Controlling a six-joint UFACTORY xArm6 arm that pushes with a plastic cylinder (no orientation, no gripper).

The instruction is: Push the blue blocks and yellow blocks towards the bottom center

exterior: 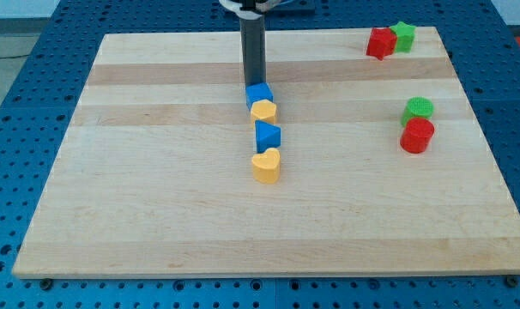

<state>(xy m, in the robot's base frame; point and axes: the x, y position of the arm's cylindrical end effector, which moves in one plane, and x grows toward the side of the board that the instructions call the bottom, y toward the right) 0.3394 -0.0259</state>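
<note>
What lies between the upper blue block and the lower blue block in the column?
In the camera view, one yellow block sits between the upper blue block and the lower blue block.

Four blocks form a column at the worktop [157, 215] centre: cube [258, 93] topmost, hexagonal block [263, 110] apparently touching it, then triangular block [267, 135], heart [266, 165] lowest. My tip [254, 83] sits right behind the cube, against it.

My rod is straight, round and dark grey, the same width all the way down to my tip [254, 83]. At the very top of the view it goes into a white ring with a dark part above.
</note>
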